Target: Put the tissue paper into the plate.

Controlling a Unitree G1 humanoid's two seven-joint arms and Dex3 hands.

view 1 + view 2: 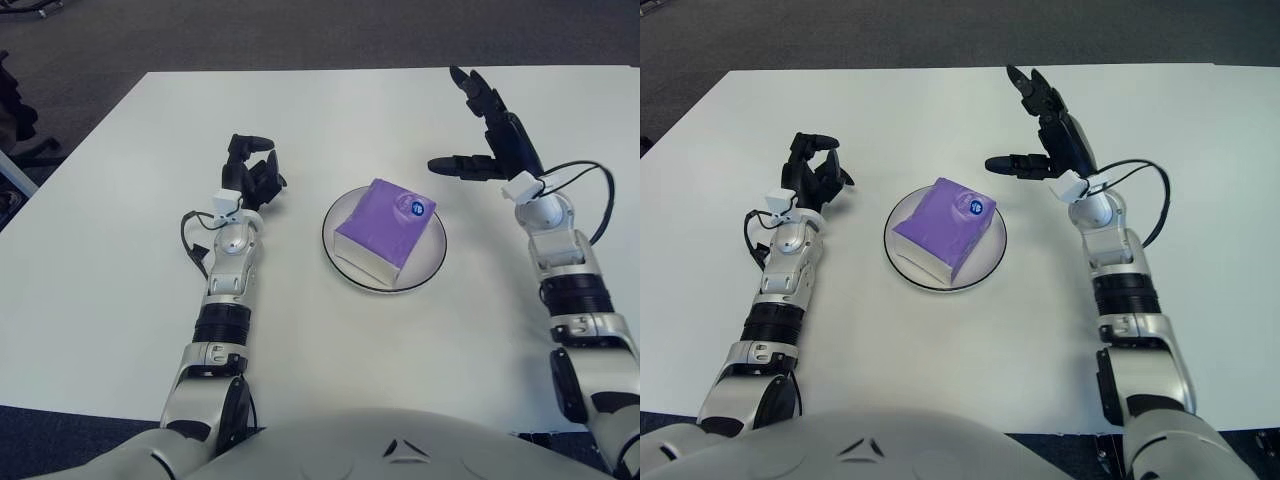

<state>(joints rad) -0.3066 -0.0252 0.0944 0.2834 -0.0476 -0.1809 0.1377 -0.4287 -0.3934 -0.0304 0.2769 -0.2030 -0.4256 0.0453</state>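
1. We see a white surface (120,300) filling most of the view, evenly lit.
2. Beyond its far edge lies dark grey carpeted floor (300,30).
3. At far left, dark furniture pieces (15,110) stand on the floor.

White table (420,360) filled most of the view, dark grey carpeted floor (300,35) lay beyond its far edge, dark object (15,110) stood on the floor off the far-left corner, partly cut off.

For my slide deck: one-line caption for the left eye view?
Purple tissue pack sits in the plate; right hand open beside it, left hand idle.
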